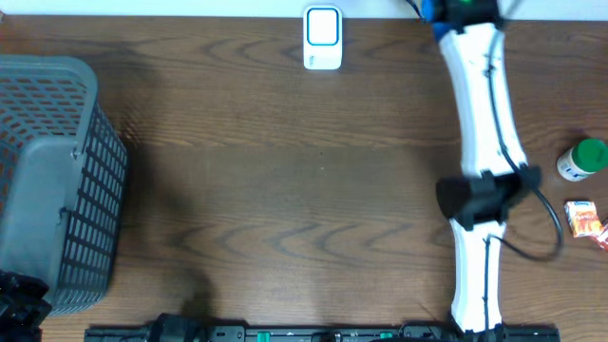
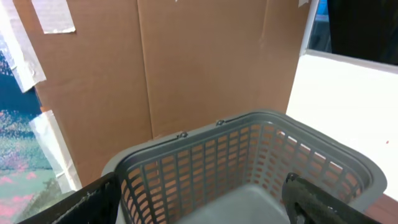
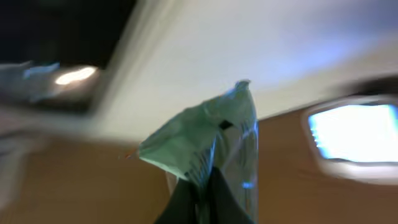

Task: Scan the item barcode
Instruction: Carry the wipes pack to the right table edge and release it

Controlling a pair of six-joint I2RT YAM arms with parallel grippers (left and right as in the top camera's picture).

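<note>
- Brown wood-grain table (image 1: 285, 190): bears the basket, scanner, bottle and snack pack.
- Grey plastic mesh basket (image 2: 249, 155): directly beneath and ahead of the left gripper (image 2: 202, 208). That gripper's fingers stand wide apart with nothing between them.
- White right arm (image 1: 480, 114): stretched to the table's far edge, ending in the right gripper (image 3: 208, 190). Its fingers are pinched tight on the lower edge of the pouch.
- White scanner (image 3: 351, 143), blue lit face: near the right gripper, off to one side of it at the far edge. It is not touching the pouch.
- Pale green pouch (image 3: 205, 140): the task's item, standing up from the right gripper's fingertips, crumpled and clear of the table. The wrist view is smeared, so no barcode can be made out.
- Green-capped bottle (image 1: 581, 160): well behind the right gripper, beside the arm's elbow, untouched.
- Orange snack pack (image 1: 584, 218): just behind the bottle, farther from the gripper.
- Step in hand, as judged: carrying the pouch away from the scanner, toward the table's right side.
- Next move, as judged: carry the pouch on to the right, away from the scanner, and let it go.
</note>
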